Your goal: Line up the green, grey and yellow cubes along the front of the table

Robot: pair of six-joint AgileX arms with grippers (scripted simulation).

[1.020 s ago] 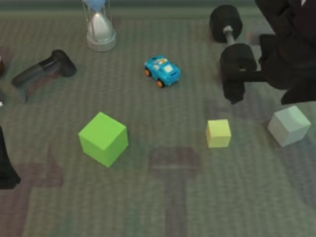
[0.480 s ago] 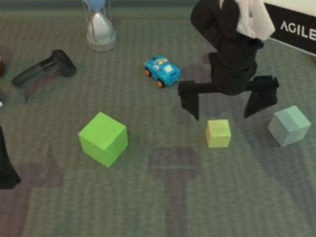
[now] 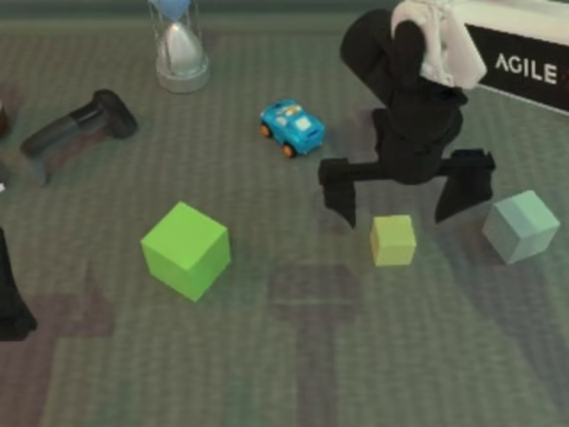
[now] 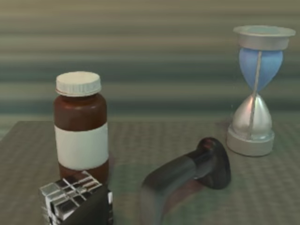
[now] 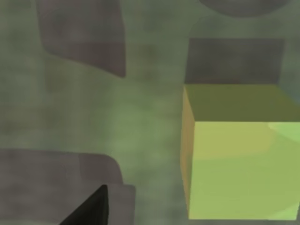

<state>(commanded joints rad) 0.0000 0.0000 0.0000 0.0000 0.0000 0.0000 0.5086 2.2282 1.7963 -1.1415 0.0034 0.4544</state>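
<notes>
Top view: right pincer (image 3: 404, 197), fingers spread wide, hovers behind small matte yellow-green cube (image 3: 393, 240). Risk: off-centre descent nudges cube. Left pincer: at far left edge.

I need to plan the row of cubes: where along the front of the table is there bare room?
Bare: the front strip below the green cube and yellow cube. Crowded: around the right gripper, open above the yellow cube beside the grey cube.
</notes>
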